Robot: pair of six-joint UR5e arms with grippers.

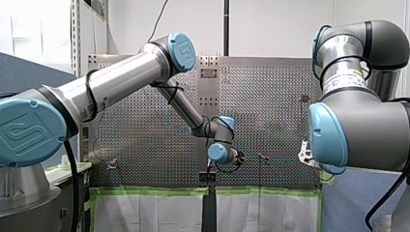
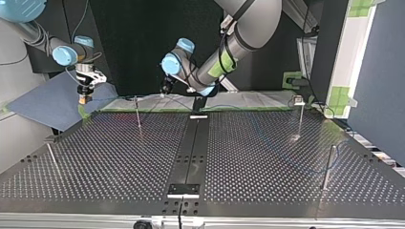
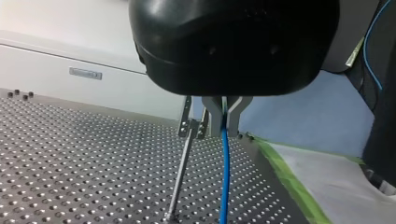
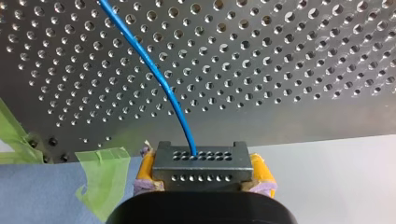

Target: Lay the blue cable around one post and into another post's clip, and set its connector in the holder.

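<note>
Blue cable [image 3: 224, 177] leaves my left gripper [image 3: 224, 127], whose metal fingers [image 3: 214, 116] pinch it just beside a thin post [image 3: 181, 182] — that arm reaches low across the table [image 2: 267, 157]. My right gripper [image 4: 201, 173] hangs off the table's corner, its yellow pads [image 4: 145, 170] clamped on the connector [image 4: 201, 163].

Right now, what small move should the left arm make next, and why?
Probably a short sideways shift of the left gripper toward the thin metal post, to bring the thin blue cable to the post's clip. Its fingers are shut on the cable just beside that clip, not in it, while the right gripper holds the dark perforated connector block.
</note>
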